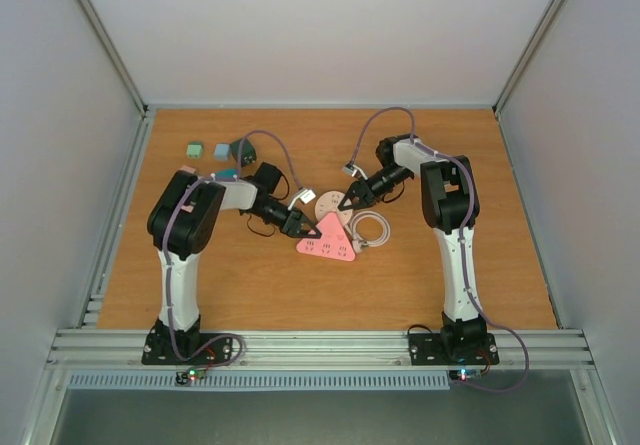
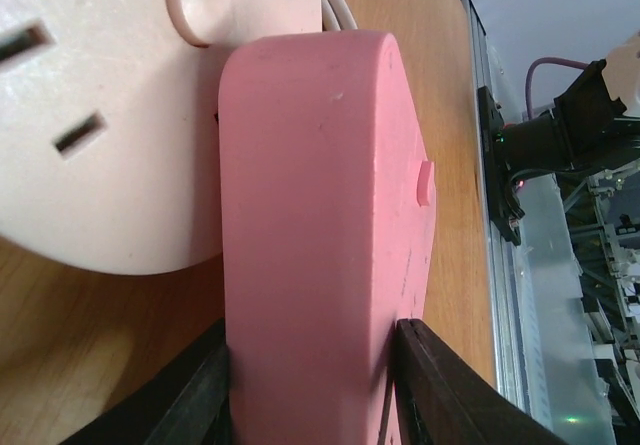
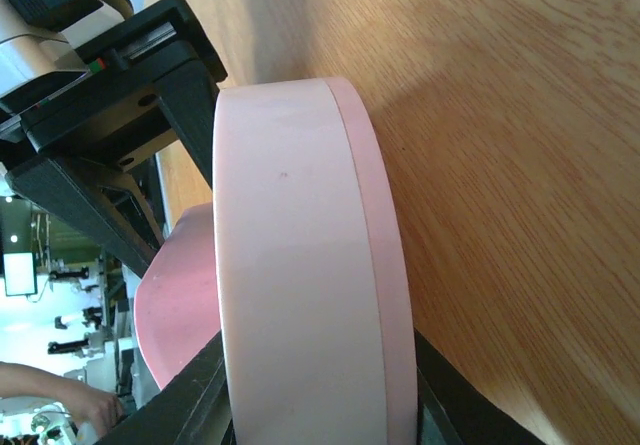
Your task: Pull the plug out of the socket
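1. Found both arm bases bolted to the rail at the near edge of the wooden table (image 1: 480,265), left base to the left, right base to the right.
2. Saw the left gripper (image 1: 303,227) reaching in from the left, closed part-way around the left edge of the pink triangular socket (image 1: 328,243).
3. Confirmed that grip from the left wrist view: both dark fingers (image 2: 190,405) pressed against opposite faces of the pink body, no gap visible on either side.
4. Placed the socket just above the table near its middle, between the two arms, with slot markings on its top face.
5. Noted a white cable (image 1: 375,230) coiled just right of the socket, touching or nearly touching its edge.
6. Found the round pale plug (image 1: 325,205) just beyond the socket, against its far corner and overlapping it in the left wrist view; could not tell how deeply seated.
7. Saw the right gripper (image 1: 347,203) coming in from the right, clamped across the plug's thickness; black fingers (image 3: 180,410) tight on both flat faces in the right wrist view.
8. Spotted, well apart at the far left, a green block (image 1: 193,150), a blue block (image 1: 221,151) and a dark adapter (image 1: 243,151) in a row.
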